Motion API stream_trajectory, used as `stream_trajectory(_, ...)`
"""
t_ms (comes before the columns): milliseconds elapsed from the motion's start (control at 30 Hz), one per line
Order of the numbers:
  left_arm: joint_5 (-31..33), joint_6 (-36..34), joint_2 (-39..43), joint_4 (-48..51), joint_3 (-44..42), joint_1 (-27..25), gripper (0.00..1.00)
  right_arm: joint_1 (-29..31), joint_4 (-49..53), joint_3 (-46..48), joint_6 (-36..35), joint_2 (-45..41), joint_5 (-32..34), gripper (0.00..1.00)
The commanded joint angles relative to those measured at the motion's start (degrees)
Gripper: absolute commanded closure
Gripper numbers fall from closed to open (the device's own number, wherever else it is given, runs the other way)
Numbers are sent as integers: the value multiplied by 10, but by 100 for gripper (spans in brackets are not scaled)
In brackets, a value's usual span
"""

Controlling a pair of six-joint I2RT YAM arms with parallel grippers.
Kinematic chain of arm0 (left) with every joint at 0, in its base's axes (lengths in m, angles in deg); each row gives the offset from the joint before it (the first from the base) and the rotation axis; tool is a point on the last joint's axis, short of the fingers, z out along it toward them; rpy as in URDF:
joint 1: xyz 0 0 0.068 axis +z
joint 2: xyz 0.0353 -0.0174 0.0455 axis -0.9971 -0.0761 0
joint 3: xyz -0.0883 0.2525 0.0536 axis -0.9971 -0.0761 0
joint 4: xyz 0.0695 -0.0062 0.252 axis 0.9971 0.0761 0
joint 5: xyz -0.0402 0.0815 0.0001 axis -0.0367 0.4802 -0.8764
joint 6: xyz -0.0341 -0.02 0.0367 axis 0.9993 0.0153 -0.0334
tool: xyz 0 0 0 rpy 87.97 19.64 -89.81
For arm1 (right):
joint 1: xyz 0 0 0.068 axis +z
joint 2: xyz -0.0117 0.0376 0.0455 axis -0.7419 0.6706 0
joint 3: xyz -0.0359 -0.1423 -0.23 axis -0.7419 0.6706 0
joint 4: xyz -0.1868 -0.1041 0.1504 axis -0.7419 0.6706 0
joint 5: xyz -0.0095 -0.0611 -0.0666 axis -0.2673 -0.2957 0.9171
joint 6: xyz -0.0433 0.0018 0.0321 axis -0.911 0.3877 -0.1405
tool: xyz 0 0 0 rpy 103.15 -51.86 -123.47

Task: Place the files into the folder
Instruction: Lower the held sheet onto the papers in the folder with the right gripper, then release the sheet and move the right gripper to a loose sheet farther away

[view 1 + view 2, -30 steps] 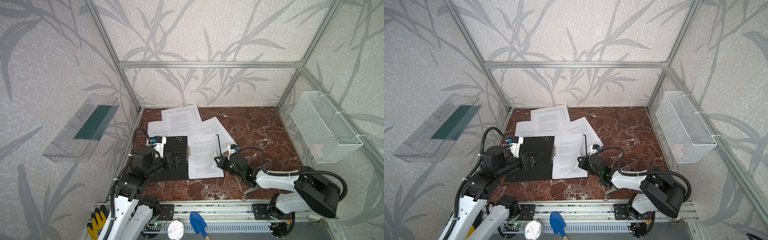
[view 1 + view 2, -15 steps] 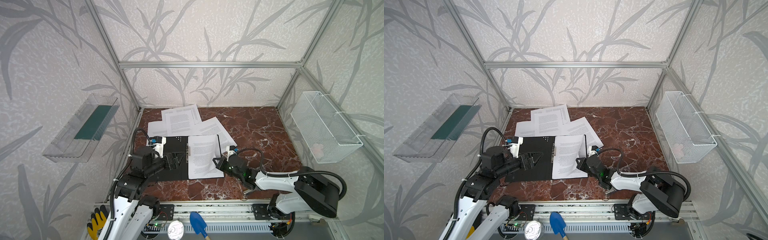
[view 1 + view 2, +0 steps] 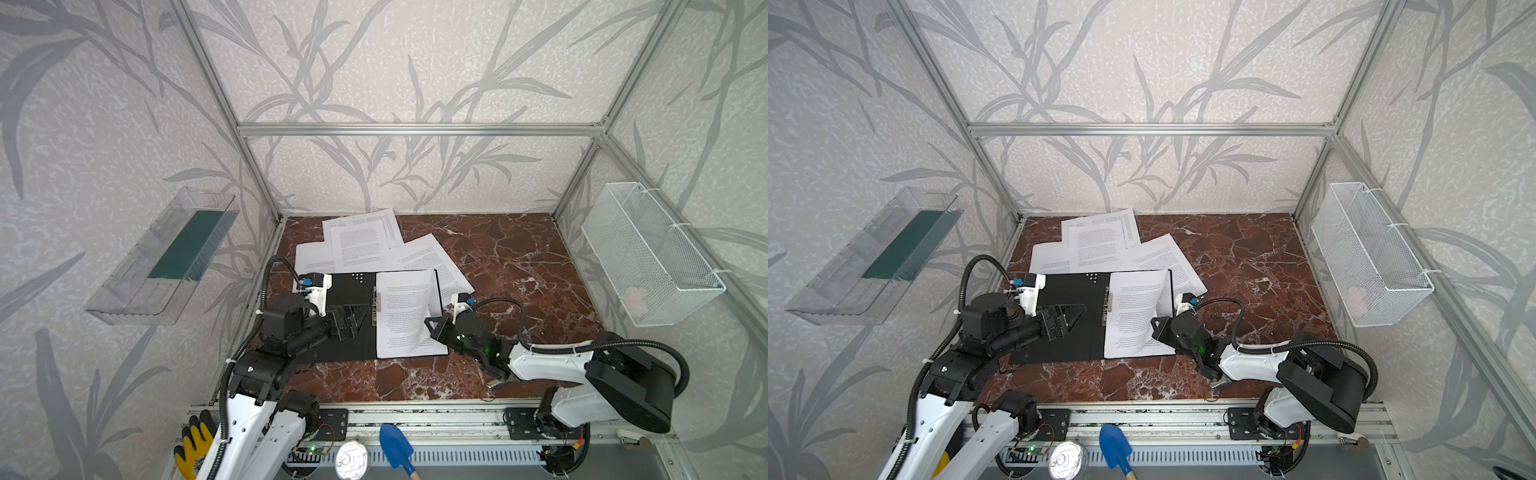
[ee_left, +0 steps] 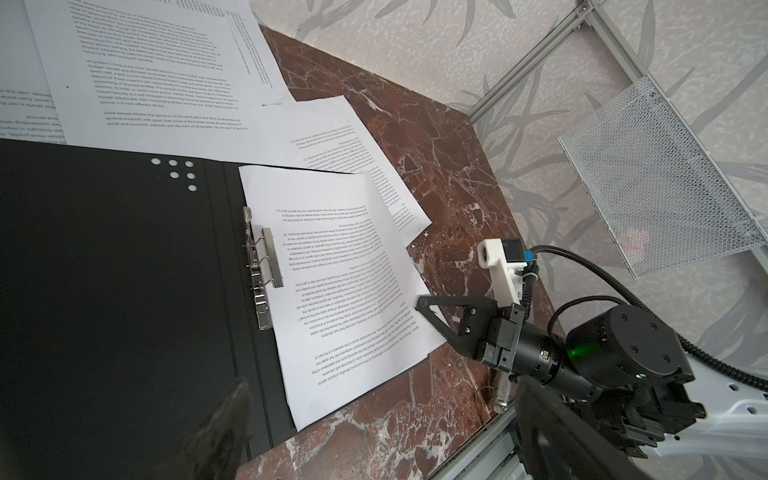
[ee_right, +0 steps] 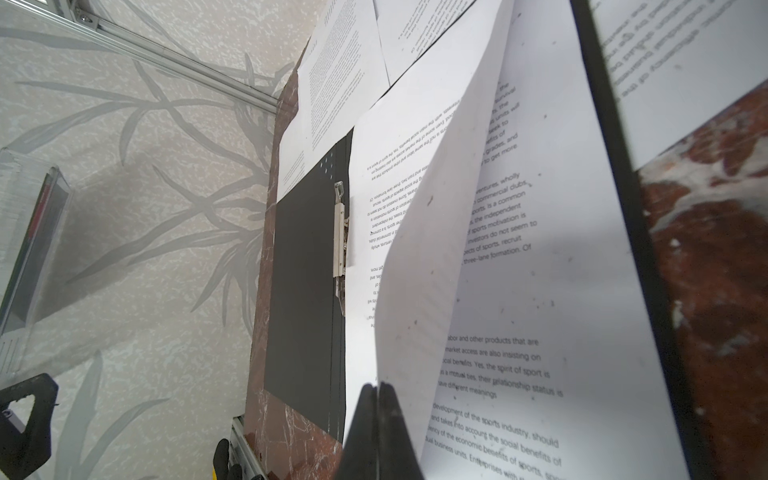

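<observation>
Files point(image 3: 359, 249) partly inside open folder point(image 3: 353, 282)
Right gripper point(image 3: 428, 323) pinches 1 curled sheet point(image 3: 403, 307); left gripper point(image 3: 357, 320) hovers wide open; page beneath point(image 5: 540, 291) partly covered.

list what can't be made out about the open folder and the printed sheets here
- Count of white printed paper sheets in the open black folder: both top views, the curled top sheet covers them.
- Folder's outer face: every view, it lies face down.
- Whether the shut right pincer pinches the curled sheet or only pushes it: right wrist view, the pincer hides the edge.
</observation>
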State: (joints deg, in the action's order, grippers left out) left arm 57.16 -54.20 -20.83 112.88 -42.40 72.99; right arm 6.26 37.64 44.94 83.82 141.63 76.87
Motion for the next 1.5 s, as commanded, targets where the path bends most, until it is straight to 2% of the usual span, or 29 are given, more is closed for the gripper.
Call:
stream_trajectory(0, -5, -5, 5, -4, -3, 2, 1, 6, -18, 8, 4, 4, 12, 100)
stream_trajectory(167, -4, -5, 6, -4, -3, 2, 1, 6, -17, 10, 4, 4, 14, 100)
stream_trajectory(367, -5, -6, 7, -4, -3, 2, 1, 7, -27, 11, 3, 8, 11, 87)
stream_trajectory(533, -5, -6, 7, -3, -3, 1, 1, 7, -39, 14, 3, 16, 5, 73)
stream_trajectory(733, -4, -6, 10, -3, -3, 1, 1, 8, -10, 13, 4, 12, 21, 44)
stream_trajectory(833, -4, -6, 11, -4, -3, 0, 1, 8, 64, 3, -18, -11, 54, 27)
stream_trajectory(900, -5, -5, 12, -3, -3, -1, 1, 7, 120, -1, -34, -36, 88, 21)
stream_trajectory(933, -5, -5, 12, -3, -3, -1, 1, 8, 152, -1, -45, -54, 116, 8)
stream_trajectory(967, -5, -6, 13, -2, -2, -1, 1, 7, 191, -3, -55, -68, 143, 1)
stream_trajectory(1067, -5, -7, 14, -3, -3, -2, 1, -28, 321, -29, -118, -117, 178, 1)
stream_trajectory(1100, -5, -6, 14, -3, -3, -2, 1, -59, 347, -38, -148, -128, 152, 1)
stream_trajectory(1233, -6, -7, 14, -2, -3, -3, 1, -214, 349, -50, -244, -137, -35, 1)
stream_trajectory(1367, -3, -6, 12, -3, -4, -2, 1, -306, 358, -96, -316, -89, -99, 1)
stream_trajectory(1467, -2, -6, 8, -3, -4, -2, 1, -366, 356, -146, -350, -17, -174, 0)
